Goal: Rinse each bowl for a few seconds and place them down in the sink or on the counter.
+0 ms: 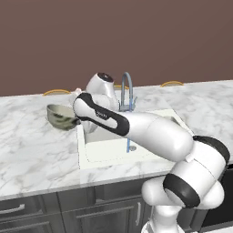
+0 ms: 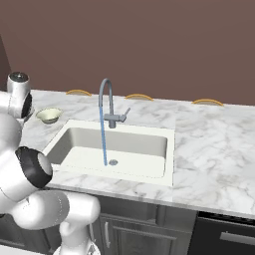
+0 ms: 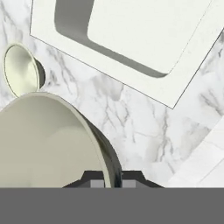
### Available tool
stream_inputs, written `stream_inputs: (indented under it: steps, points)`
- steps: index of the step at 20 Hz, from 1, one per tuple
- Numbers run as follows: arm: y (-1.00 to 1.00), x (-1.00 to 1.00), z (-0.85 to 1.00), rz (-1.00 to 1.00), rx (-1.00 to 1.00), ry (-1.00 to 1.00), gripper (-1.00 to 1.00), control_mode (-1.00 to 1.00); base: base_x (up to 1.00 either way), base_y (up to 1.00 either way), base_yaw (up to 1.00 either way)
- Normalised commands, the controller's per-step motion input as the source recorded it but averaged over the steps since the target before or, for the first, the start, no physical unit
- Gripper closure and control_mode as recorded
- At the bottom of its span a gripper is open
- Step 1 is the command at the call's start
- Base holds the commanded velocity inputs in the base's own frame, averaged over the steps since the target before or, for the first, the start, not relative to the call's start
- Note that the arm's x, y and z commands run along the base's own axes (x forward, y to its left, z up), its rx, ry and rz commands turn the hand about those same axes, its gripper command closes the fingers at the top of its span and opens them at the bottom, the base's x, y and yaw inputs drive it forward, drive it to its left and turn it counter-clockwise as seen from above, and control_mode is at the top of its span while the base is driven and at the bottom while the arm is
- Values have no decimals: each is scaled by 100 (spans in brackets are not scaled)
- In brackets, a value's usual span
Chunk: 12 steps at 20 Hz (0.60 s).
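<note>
Jaws pinching the rim of the grey bowl (image 1: 60, 116), held tilted above the counter (image 1: 36, 150) just left of the sink (image 2: 74, 137) — fingertips showing on either side of the bowl wall in the hand view. Cream bowl (image 2: 49, 115) resting on the counter left of the sink, partly cut off by the grey bowl in the hand view. Water streaming from the faucet (image 2: 105, 102) — into the sink.

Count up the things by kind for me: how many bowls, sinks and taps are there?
Bowls: 2, a grey-beige bowl pinched at its rim by the tool, and a cream bowl on the counter.
Sinks: 1.
Taps: 1, with water running.
Total: 4.
</note>
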Motion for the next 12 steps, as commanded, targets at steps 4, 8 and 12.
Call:
stream_inputs:
  steps: [4,8,12]
  points:
    - [-26,-16,6,-22,-19,0,100,-100,0,0,0]
    - [-27,-14,6,-21,-21,0,100,-100,0,0,0]
    - [-35,-12,6,-22,-20,0,100,-100,0,0,0]
